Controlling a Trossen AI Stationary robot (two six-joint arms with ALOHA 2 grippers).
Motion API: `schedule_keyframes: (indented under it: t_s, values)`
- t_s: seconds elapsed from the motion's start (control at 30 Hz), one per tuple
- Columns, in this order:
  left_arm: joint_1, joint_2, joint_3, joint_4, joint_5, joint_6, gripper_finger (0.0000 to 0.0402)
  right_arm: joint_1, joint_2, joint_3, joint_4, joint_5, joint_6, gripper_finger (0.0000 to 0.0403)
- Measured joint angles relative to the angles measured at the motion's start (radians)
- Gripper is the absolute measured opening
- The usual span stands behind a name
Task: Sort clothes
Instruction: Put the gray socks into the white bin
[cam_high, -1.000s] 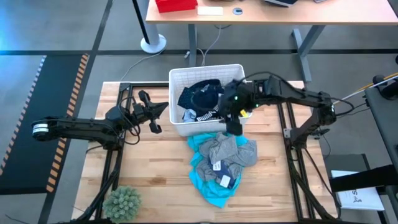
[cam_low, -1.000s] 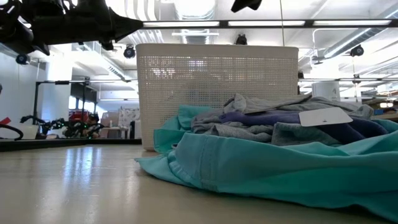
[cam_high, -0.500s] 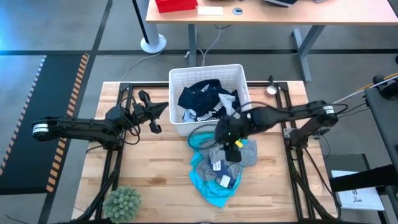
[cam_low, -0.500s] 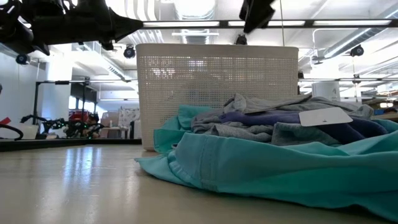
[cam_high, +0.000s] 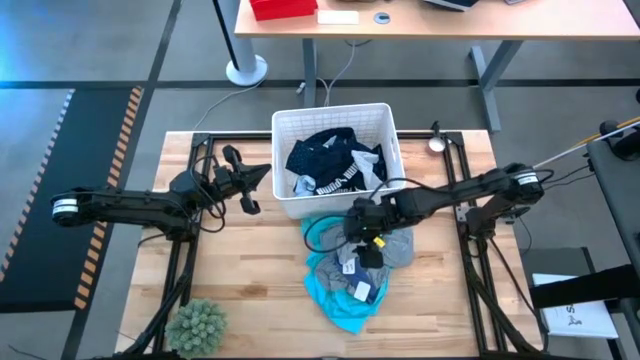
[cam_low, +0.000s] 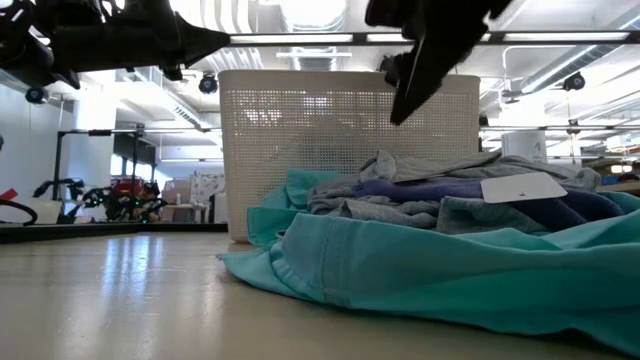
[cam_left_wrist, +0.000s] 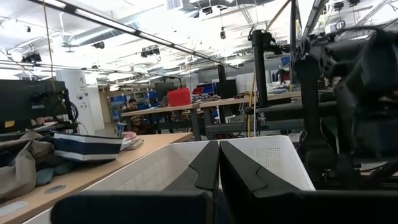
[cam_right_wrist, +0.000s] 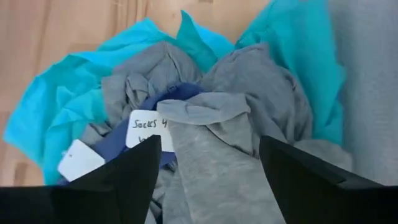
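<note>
A pile of clothes lies on the table in front of the white basket (cam_high: 335, 120): a turquoise garment (cam_high: 340, 300) at the bottom, grey garments (cam_high: 395, 245) and a blue one (cam_right_wrist: 121, 146) with white tags on top. Navy patterned and black clothes (cam_high: 322, 155) lie in the basket. My right gripper (cam_high: 368, 252) is open and hovers just above the pile's grey garment (cam_right_wrist: 211, 168); the low view shows it (cam_low: 400, 110) clear of the pile (cam_low: 430, 190). My left gripper (cam_high: 250, 188) is shut and empty, in the air left of the basket.
A green succulent-like plant sits at the table's near left corner. Black frame rails (cam_high: 470, 260) run along both sides of the table. Bare wood (cam_high: 250, 270) lies left of the pile. A desk (cam_high: 440, 20) stands beyond the far edge.
My right gripper has moved from over the basket's near right rim toward the table's near edge and down, and now hangs low over the pile on the table. The clothes have not moved.
</note>
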Motion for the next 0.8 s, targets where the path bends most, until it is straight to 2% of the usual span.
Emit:
schedule_keyframes:
  t_s: [0.27, 0.57, 0.67, 0.8]
  values:
    - [0.000, 0.000, 0.000, -0.001, -0.001, 0.001, 0.0000, -0.002, 0.023, -0.091, 0.125, 0.018, -0.021, 0.0248]
    - [0.002, 0.001, 0.000, -0.007, -0.001, 0.001, 0.0000, -0.003, 0.092, -0.137, 0.122, 0.033, -0.005, 0.0209]
    - [0.002, 0.005, 0.000, -0.004, -0.002, 0.001, 0.0000, -0.003, 0.096, -0.133, 0.117, 0.033, -0.005, 0.0183]
    - [0.005, 0.009, 0.000, -0.004, -0.003, 0.001, 0.0000, -0.003, 0.088, -0.094, 0.112, 0.037, -0.007, 0.0118]
